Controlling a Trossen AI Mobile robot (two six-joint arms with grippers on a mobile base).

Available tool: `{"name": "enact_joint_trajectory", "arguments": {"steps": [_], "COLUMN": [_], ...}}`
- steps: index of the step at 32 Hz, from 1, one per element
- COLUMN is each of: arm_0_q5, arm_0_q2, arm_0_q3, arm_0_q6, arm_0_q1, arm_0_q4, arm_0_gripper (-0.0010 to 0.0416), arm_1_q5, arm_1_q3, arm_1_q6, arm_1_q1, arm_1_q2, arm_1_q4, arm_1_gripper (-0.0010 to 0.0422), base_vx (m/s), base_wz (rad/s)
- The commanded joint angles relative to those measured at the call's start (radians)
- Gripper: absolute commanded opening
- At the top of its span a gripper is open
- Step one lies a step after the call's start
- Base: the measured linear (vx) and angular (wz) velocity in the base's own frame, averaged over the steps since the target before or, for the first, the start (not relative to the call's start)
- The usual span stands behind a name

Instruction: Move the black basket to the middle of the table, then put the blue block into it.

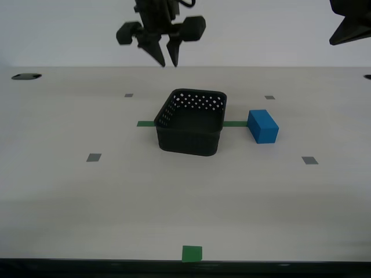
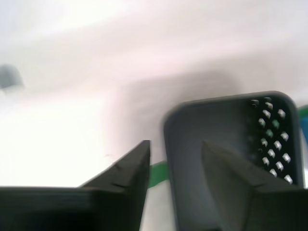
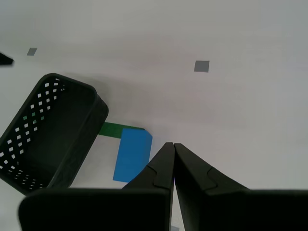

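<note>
The black basket [image 1: 188,141] stands upright and empty near the middle of the table [image 1: 116,197], over a green tape strip [image 1: 145,123]. The blue block [image 1: 264,125] lies on the table just beside it, toward the exterior view's right, not touching it. My second gripper [image 2: 175,144] hangs open above the basket's [image 2: 216,125] far edge, holding nothing; in the exterior view it [image 1: 167,61] is at the top centre. My first gripper [image 3: 171,144] is shut and empty, high over the block [image 3: 132,154] and basket [image 3: 53,130]. Only part of its arm [image 1: 348,26] shows at the exterior view's top right.
Small grey square markers [image 1: 93,157] [image 1: 309,160] dot the table. A green square [image 1: 192,253] sits at the near edge. A dark hole [image 1: 26,76] lies at the far edge, on the exterior view's left.
</note>
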Motion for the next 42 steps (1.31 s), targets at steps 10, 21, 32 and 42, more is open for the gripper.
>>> {"name": "enact_joint_trajectory", "arguments": {"steps": [10,21,32,42], "arm_0_q5": [-0.004,0.01,-0.065,0.013], "arm_0_q2": [0.095,0.486,0.554,0.556], "arm_0_q3": [0.001,0.016,0.127,0.165], "arm_0_q6": [0.008,0.014,0.06,0.05], "arm_0_q1": [0.162,0.207,0.233,0.257], "arm_0_q4": [0.032,0.152,0.121,0.062], "arm_0_gripper": [0.0003,0.0,0.0073,0.0332], "arm_1_q5": [-0.127,-0.134,-0.134,-0.134], "arm_1_q3": [0.135,0.126,0.126,0.126], "arm_1_q6": [0.153,0.195,0.193,0.193], "arm_1_q1": [0.22,0.364,0.362,0.362], "arm_1_q2": [-0.022,-0.022,-0.022,-0.022], "arm_1_q4": [-0.03,-0.037,-0.013,-0.01], "arm_1_gripper": [-0.0001,0.0,0.0,0.0], "base_vx": [0.0,0.0,0.0,0.0], "base_wz": [0.0,0.0,0.0,0.0]}}
